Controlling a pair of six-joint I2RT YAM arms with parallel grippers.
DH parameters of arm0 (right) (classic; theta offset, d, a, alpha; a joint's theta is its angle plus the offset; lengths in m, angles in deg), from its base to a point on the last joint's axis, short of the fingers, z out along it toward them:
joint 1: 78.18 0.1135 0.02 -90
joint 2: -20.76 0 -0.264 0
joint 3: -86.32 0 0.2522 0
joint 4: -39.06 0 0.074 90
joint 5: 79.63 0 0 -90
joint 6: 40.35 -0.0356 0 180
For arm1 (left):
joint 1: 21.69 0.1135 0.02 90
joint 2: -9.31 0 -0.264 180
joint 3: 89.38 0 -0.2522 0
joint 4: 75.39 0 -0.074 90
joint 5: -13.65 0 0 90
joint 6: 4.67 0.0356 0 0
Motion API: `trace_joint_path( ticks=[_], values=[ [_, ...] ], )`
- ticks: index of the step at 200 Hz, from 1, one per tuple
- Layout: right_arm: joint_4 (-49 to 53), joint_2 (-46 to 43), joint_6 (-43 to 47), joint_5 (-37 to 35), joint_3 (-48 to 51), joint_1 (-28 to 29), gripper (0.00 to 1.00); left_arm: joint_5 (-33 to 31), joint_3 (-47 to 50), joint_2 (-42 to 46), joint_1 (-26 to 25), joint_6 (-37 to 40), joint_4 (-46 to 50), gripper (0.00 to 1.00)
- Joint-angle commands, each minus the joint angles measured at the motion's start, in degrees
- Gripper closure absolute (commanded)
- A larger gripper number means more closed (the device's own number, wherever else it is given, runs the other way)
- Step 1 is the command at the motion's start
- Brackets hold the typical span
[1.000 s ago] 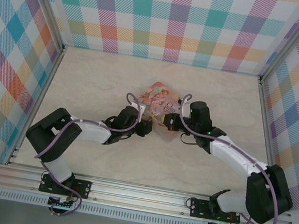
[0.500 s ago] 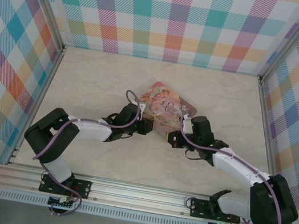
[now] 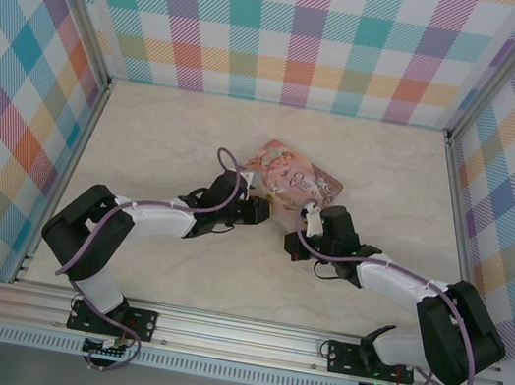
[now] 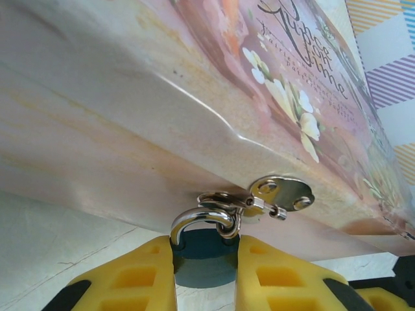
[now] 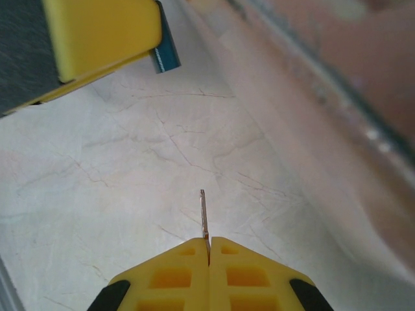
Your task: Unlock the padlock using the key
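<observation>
Padlock (image 4: 202, 256) clamped in left jaws at tin (image 4: 162, 97) edge; right jaws pinch key (image 5: 204, 220) over table (image 5: 130, 162).

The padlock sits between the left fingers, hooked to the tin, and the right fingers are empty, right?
Not empty: the right wrist view shows the right fingers pinching the key. The padlock does sit between the left fingers, hooked to the tin.
</observation>
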Motion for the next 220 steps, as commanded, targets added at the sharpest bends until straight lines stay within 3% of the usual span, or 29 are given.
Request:
trace_joint_path(
  ticks=[1,97,220],
  values=[
    [-2.5,0.9,3.1,-1.7,-1.2,0.7,0.99,1.0,-1.8,0.4,-0.4,-1.8,-2.3,0.78],
    [-12.5,4.7,8.4,-11.6,-0.9,7.5,0.99,1.6,-1.9,0.3,-0.4,-5.4,-3.0,0.79],
    [-19.7,8.0,10.8,-15.8,-0.4,7.6,0.99,1.7,-2.1,0.6,-0.4,-8.0,-2.5,0.81]
  ],
)
